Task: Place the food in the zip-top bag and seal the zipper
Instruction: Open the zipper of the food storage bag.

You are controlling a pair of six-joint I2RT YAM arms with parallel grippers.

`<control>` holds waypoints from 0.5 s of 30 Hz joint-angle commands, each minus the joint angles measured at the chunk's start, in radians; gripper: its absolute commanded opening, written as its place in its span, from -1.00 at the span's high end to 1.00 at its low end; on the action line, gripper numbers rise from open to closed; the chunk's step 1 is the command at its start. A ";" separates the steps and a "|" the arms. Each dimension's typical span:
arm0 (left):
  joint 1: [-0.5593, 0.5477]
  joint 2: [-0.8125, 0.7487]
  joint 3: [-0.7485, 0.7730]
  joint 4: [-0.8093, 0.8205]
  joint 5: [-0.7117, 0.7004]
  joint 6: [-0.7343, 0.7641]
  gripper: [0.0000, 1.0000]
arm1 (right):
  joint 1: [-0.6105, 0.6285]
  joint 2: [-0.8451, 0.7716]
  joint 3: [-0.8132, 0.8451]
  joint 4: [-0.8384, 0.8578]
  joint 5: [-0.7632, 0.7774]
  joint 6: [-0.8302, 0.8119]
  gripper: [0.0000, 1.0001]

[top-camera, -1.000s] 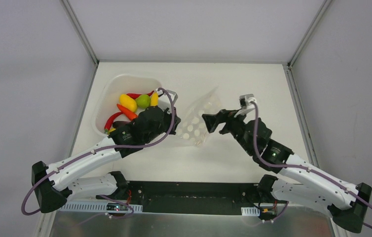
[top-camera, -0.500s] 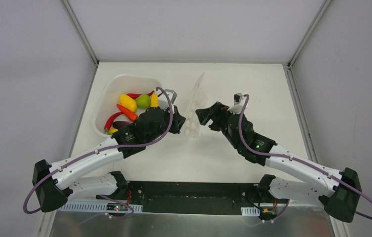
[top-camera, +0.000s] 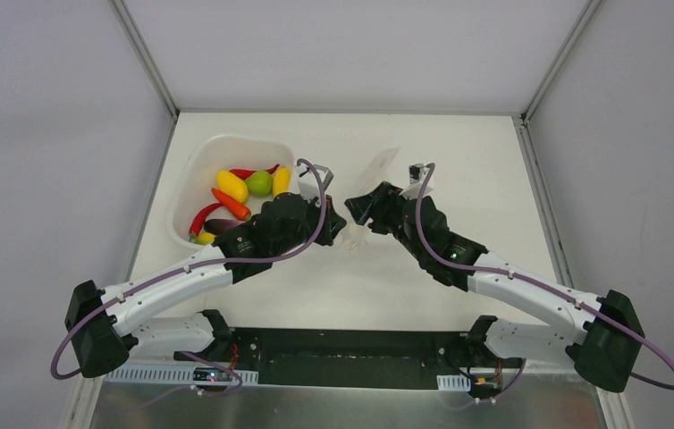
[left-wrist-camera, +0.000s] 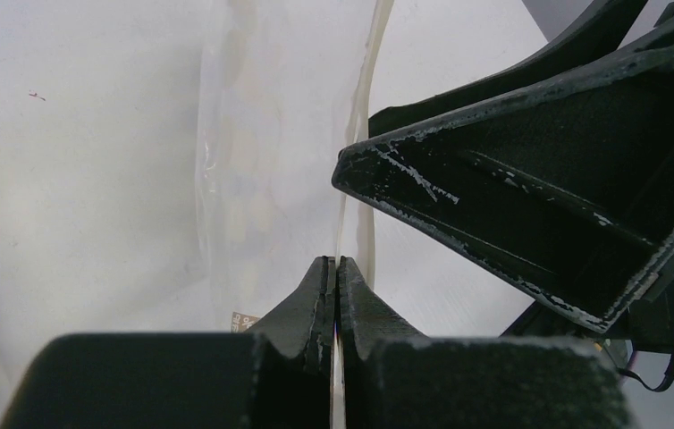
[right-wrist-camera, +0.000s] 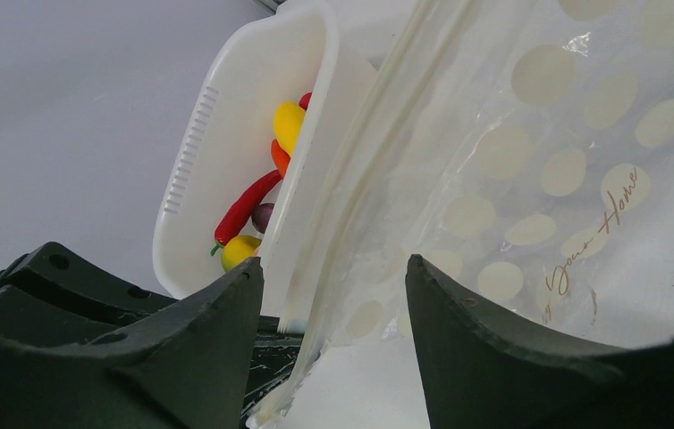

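Toy food (top-camera: 233, 185) lies in the white tub (top-camera: 181, 207) on the surface's (top-camera: 467, 152) left. Just right of it, the left claw (left-wrist-camera: 334, 268) pinches the raised zip-top bag (left-wrist-camera: 262, 179) by its edge. The right claw (right-wrist-camera: 333, 286) stands partly wide, straddling the zipper (right-wrist-camera: 351, 192).

White plastic tub (top-camera: 195, 174) at ten o'clock on white table (top-camera: 459, 143), ribbed below the rim. Grey walls (top-camera: 47, 134) all round; metal frame posts (top-camera: 144, 55) at eleven and one o'clock.

A white table (top-camera: 459, 147) sits boxed in by plain grey walls (top-camera: 342, 49) — slim metal rails (top-camera: 143, 55) run along the corners, under soft, even light.
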 commanded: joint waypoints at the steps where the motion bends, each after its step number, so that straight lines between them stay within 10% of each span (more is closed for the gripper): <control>1: -0.008 -0.021 0.004 0.058 -0.068 -0.010 1.00 | -0.007 -0.011 0.046 0.042 -0.005 -0.017 -0.26; 15: -0.008 -0.039 -0.027 0.118 -0.021 0.005 1.00 | -0.020 0.021 0.043 0.074 -0.094 -0.042 0.10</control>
